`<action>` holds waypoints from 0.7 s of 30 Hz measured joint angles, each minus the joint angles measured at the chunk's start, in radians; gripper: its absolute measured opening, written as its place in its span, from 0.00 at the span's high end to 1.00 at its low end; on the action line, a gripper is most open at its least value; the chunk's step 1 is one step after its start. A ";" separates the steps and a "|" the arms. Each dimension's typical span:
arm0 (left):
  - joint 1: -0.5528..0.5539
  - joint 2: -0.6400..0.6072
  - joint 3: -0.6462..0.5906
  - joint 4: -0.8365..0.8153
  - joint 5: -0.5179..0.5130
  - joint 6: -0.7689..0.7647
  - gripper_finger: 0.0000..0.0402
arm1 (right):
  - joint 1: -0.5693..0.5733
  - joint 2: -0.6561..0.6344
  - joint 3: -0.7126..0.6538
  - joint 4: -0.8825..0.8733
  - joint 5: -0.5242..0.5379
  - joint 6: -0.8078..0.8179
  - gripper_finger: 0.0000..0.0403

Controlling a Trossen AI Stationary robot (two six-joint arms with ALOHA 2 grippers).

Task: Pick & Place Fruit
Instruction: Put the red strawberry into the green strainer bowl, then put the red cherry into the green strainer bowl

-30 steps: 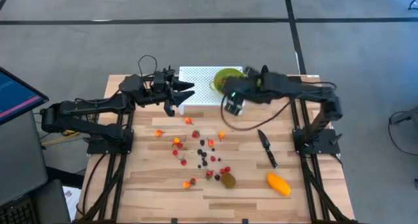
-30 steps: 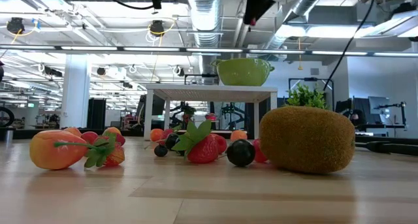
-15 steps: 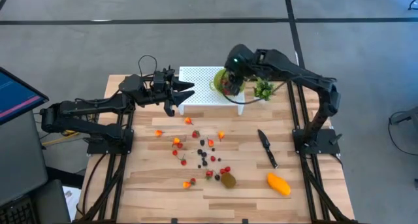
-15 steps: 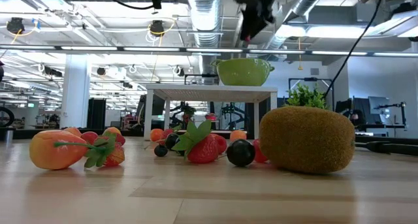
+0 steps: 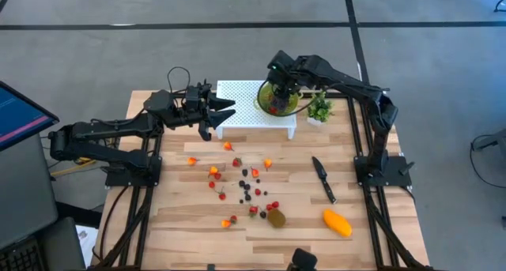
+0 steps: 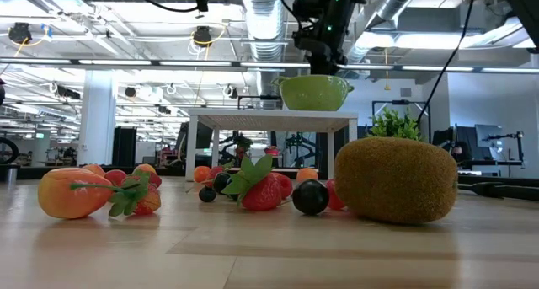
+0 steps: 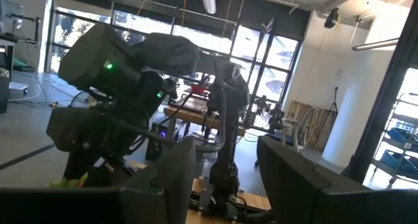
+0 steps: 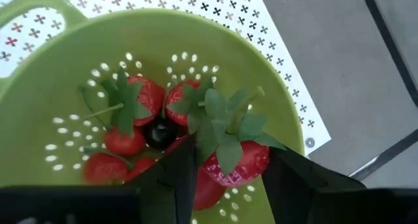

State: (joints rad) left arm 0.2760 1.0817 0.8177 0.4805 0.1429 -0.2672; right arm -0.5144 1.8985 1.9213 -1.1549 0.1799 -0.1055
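The right gripper [image 8: 222, 160] holds a strawberry [image 8: 230, 155] between half-closed fingers over the green colander [image 5: 276, 99] on the white stand at the table's far edge, needing only release

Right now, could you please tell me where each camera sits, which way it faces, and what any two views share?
High view: overhead, slanting down on the table, both arms.
Low view: table height, across the kiwi; right arm above the green colander.
Left wrist view: looks past the left gripper towards the right arm.
Right wrist view: looks down past the right gripper, holding a strawberry, into the colander.
Shared: high and low views show the colander on the white stand.
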 joint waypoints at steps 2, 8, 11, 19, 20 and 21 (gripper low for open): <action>0.000 0.000 0.000 0.000 0.000 0.000 0.60 | -0.002 0.004 0.000 -0.001 0.000 0.000 0.64; 0.000 0.000 0.000 0.000 0.000 0.000 0.60 | -0.013 0.005 0.000 -0.015 0.000 0.007 0.56; 0.000 0.000 0.000 0.000 0.000 0.000 0.60 | -0.014 0.005 0.000 -0.015 0.000 0.008 0.53; 0.000 0.000 0.000 0.000 0.000 0.000 0.60 | -0.006 -0.011 0.000 -0.050 -0.001 0.044 0.47; 0.000 0.000 0.000 0.000 0.000 0.000 0.60 | 0.007 -0.021 0.000 -0.066 -0.001 0.053 0.47; 0.000 0.000 0.000 0.000 0.000 0.000 0.60 | 0.023 -0.034 0.001 -0.084 -0.003 0.067 0.47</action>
State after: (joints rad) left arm 0.2760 1.0817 0.8177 0.4805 0.1429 -0.2672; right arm -0.4914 1.8643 1.9220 -1.2385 0.1767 -0.0390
